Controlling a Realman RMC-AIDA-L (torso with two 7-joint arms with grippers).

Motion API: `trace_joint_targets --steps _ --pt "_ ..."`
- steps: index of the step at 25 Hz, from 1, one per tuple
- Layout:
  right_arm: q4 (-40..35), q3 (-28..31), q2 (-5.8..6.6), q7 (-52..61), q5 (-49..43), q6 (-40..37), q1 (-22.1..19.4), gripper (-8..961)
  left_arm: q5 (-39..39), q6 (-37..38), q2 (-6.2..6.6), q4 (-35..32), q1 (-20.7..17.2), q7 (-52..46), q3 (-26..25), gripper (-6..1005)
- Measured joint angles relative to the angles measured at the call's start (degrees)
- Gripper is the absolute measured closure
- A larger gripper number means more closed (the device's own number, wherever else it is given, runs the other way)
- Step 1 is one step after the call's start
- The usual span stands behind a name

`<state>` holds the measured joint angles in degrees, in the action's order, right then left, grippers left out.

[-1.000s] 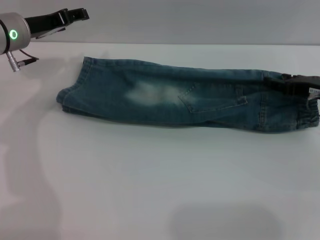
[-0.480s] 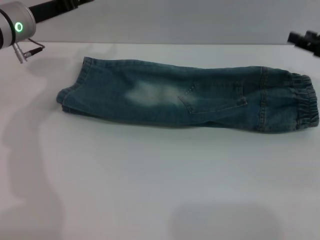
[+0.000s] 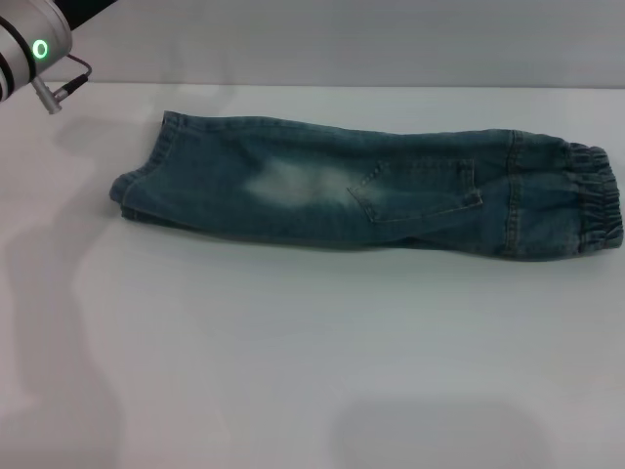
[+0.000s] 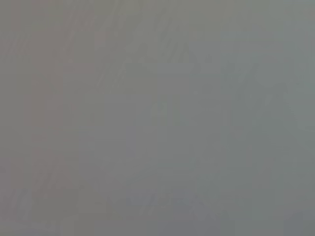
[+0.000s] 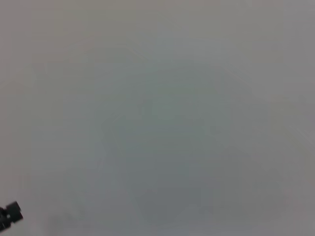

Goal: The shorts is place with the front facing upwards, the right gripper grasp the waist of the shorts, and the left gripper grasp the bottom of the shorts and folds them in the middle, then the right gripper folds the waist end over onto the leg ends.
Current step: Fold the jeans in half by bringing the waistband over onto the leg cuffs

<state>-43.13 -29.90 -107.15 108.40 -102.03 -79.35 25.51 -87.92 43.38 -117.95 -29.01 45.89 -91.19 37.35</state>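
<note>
Shorts [image 3: 371, 191] of long blue-green washed denim lie folded lengthwise on the white table [image 3: 293, 371], no gripper touching them; their ruffled elastic waistband [image 3: 598, 195] points right, hemmed leg ends [image 3: 137, 176] left. In the head view only the left arm's silver-white, green-lit wrist [image 3: 29, 54] shows, far left; its fingers' state is impossible to tell

- The left arm shows only at the far-left top corner of the head view: its silver-white wrist [image 3: 24, 54], ringed in black, carries a glowing green light and a small plug with a cable.
- A black section runs up from that wrist and out of view; the left tool itself is out of sight.
- Of the right arm and its tool, only a black fingertip shows, at the lower left of the right wrist view.
</note>
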Motion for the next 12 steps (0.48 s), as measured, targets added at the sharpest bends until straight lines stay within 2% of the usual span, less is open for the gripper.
trace_joint_targets --steps 4,5,6,7,12 --pt "-1.35 0.28 2.64 5.51 -6.51 -2.41 -0.48 362 6.13 2.32 -0.1 1.98 -0.06 8.63 0.0 173" --pt "-1.94 0.53 2.98 6.61 -8.6 -3.21 -0.42 362 6.13 2.32 -0.1 1.98 -0.06 8.63 0.0 173" --pt "-2.74 0.94 3.25 7.89 -10.89 -4.16 -0.29 361 6.13 2.32 -0.1 1.98 -0.06 8.63 0.0 173" --pt "-3.66 1.45 3.46 8.9 -12.95 -5.12 -0.15 361 9.05 3.48 -0.17 3.35 -0.1 13.05 0.0 173" --pt "-8.81 2.42 3.63 12.78 -19.07 -9.77 0.03 363 14.17 6.18 -0.18 5.78 -0.53 20.24 -0.02 173"
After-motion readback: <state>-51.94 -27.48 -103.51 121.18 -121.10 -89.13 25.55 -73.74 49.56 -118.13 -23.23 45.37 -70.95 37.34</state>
